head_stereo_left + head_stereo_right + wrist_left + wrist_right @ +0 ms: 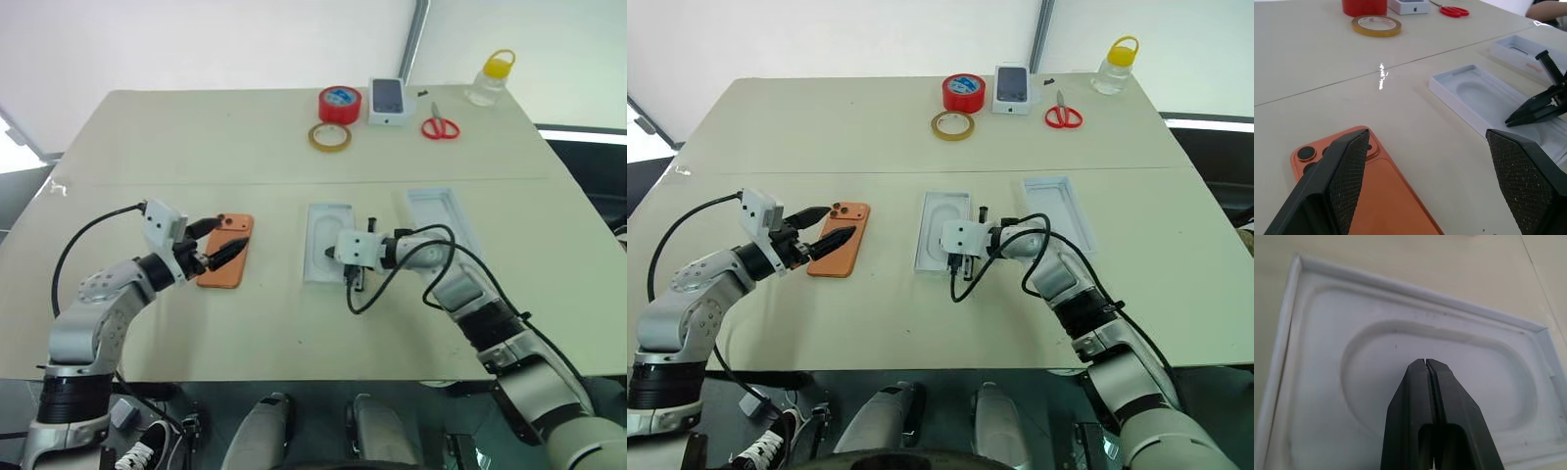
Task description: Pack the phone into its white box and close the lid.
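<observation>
Beige desk (294, 323): one orange phone (228, 257) lying camera-side up, two white trays, two tape rolls, one pair of scissors (440, 126). Left claw (221, 244) spread wide over the phone. Right claw (1426, 363) pinched shut, empty, above the white box (321, 217); lid (449, 217) just beside.

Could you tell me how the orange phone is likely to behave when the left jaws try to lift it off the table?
The phone lies flat on the table, so getting under an edge may be awkward. It looks rigid and should not flex. Its smooth back may slip between the left gripper's open jaws.
</observation>
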`<state>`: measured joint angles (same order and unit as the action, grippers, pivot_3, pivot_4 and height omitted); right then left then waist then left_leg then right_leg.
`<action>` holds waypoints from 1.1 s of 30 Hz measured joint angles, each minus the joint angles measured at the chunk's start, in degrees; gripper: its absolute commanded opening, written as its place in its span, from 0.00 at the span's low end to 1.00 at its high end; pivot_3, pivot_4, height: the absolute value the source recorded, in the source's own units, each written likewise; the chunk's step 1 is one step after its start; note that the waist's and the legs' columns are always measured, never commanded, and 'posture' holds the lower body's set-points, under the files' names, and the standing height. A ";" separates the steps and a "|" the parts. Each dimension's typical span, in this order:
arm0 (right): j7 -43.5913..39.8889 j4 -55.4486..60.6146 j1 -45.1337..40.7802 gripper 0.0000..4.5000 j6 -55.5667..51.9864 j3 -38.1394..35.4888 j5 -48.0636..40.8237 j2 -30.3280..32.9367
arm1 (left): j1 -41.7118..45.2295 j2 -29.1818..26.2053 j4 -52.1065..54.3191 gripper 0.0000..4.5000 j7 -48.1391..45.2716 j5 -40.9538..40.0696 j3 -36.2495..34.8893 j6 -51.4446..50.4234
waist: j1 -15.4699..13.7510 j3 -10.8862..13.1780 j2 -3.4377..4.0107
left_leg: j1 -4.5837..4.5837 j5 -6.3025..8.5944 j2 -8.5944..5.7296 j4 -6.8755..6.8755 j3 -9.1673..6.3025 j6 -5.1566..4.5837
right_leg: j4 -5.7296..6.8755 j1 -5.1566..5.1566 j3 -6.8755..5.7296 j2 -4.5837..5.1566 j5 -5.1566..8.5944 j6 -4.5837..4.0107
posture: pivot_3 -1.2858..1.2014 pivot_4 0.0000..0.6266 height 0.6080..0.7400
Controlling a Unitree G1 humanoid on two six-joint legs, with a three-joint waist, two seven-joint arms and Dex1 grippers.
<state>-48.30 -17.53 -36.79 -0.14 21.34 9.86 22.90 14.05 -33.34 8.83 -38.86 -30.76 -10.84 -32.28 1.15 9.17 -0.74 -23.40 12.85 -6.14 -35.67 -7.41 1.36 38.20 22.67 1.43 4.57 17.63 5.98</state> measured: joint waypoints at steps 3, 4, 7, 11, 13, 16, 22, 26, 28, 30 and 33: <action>1.56 -0.01 -2.10 0.01 -0.94 -2.54 -2.52 -2.15 | 2.23 -0.68 -3.21 0.89 1.06 -1.38 -1.13 -4.76 | 0.02 0.01 0.02 | 0.00 -0.01 0.00 0.01 -0.01 0.01 | 0.01 0.02 0.00 -0.01 0.00 0.00 | 0.52 0.24 1.00; 2.13 0.28 -2.76 0.01 -1.40 -4.00 -3.56 -2.66 | 2.88 -1.15 -5.05 0.89 1.43 -2.42 -2.06 -6.94 | 0.01 0.01 0.01 | 0.00 -0.01 0.00 0.01 -0.02 0.01 | 0.01 0.02 -0.01 -0.01 0.00 0.00 | 0.52 0.24 1.00; 3.47 2.00 -3.56 0.01 -2.57 -5.93 -4.55 -3.85 | 5.23 -2.51 -11.04 0.89 1.86 -5.86 -5.75 -14.36 | -0.01 0.01 0.01 | -0.01 -0.01 0.00 0.02 -0.05 0.01 | 0.00 0.09 -0.03 -0.02 0.00 0.00 | 0.52 0.24 1.00; 4.63 2.28 -4.02 0.01 -5.86 -2.76 -3.15 -9.13 | 8.86 -4.07 -17.57 0.89 1.85 -8.08 -8.18 -21.08 | 0.50 0.01 0.01 | -0.01 -0.04 0.00 0.03 -0.05 0.07 | 0.12 0.15 -0.01 -0.03 0.00 0.00 | 0.52 0.24 1.00; 5.36 1.89 -5.59 0.01 -7.05 0.60 -1.30 -12.50 | 10.07 -4.55 -20.73 0.89 1.69 -8.17 -8.20 -23.22 | 1.10 0.01 0.02 | -0.01 -0.07 -0.01 0.05 -0.05 0.11 | 0.18 0.26 0.00 -0.03 0.00 0.00 | 0.52 0.24 1.00; 5.07 0.43 -9.40 0.01 -10.99 3.18 -0.37 -16.40 | 11.76 -4.76 -24.94 0.89 1.08 -8.27 -8.07 -25.83 | 1.43 0.00 0.00 | -0.01 -0.09 -0.01 0.03 -0.06 0.14 | 0.25 0.42 -0.01 -0.04 -0.01 -0.01 | 0.52 0.24 1.00; 3.89 -5.51 -11.62 0.01 -16.24 8.24 1.99 -20.91 | 13.84 -6.25 -28.95 0.89 -3.15 -7.52 -6.24 -28.45 | 1.39 -0.02 -0.03 | -0.02 -0.10 -0.04 0.03 -0.08 0.15 | 0.28 0.44 0.00 -0.02 -0.01 -0.01 | 0.52 0.24 1.00; 5.03 -12.32 -12.73 0.01 -16.50 11.15 5.31 -21.54 | 15.01 -6.55 -30.73 0.89 -4.88 -6.76 -5.25 -29.09 | 1.37 -0.03 -0.01 | -0.01 -0.10 -0.04 0.03 -0.09 0.15 | 0.31 0.46 0.00 -0.02 -0.01 -0.01 | 0.52 0.24 1.00; 5.78 -13.67 -13.50 0.01 -16.08 11.53 5.96 -22.30 | 15.81 -6.54 -31.26 0.89 -5.30 -5.94 -4.26 -29.27 | 1.40 -0.10 0.06 | 0.03 -0.10 -0.04 0.04 -0.08 0.16 | 0.34 0.44 0.01 -0.02 -0.01 -0.01 | 0.52 0.24 1.00; 6.77 -14.79 -13.59 0.01 -15.62 11.48 6.33 -23.21 | 16.00 -6.44 -31.38 0.89 -6.06 -5.64 -3.79 -29.31 | 1.43 -0.12 0.07 | 0.04 -0.10 -0.04 0.04 -0.08 0.16 | 0.37 0.43 0.02 -0.02 -0.01 -0.01 | 0.52 0.24 1.00; 8.21 -16.45 -14.08 0.01 -14.43 11.53 7.34 -23.87 | 16.47 -5.81 -31.84 0.89 -6.43 -5.28 -3.76 -29.72 | 1.35 -0.23 0.15 | 0.05 -0.10 -0.05 0.04 -0.08 0.16 | 0.38 0.42 0.02 -0.02 -0.01 -0.01 | 0.52 0.24 1.00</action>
<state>-40.08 -33.97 -50.87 -14.57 32.87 17.20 -0.97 30.51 -39.14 -23.01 -45.29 -36.04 -14.60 -62.00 2.50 8.94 -0.59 -23.35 12.75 -6.19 -35.64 -7.49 1.52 38.58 23.09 1.44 4.55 17.62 5.97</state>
